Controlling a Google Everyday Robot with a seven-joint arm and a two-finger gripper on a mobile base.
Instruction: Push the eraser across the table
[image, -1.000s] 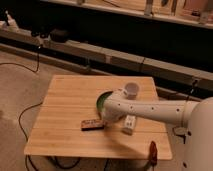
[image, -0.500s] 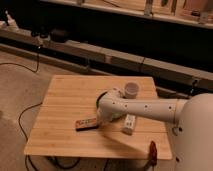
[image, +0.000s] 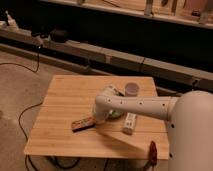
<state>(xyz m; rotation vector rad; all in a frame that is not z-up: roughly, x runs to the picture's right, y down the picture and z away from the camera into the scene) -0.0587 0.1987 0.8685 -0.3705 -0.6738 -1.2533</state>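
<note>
Eraser (image: 81, 123) is lying toward the near left of the table (image: 64, 96), gripper (image: 97, 119) is pushing it left from its right end, its grip impossible to tell, and box (image: 129, 123), dish (image: 116, 113) and cup (image: 131, 89) are sitting farther right.

White arm (image: 145, 106) stretches out level from the body (image: 192, 130). Its wrist (image: 103, 101) bends down; pincer (image: 97, 119) hangs low at the end.
</note>
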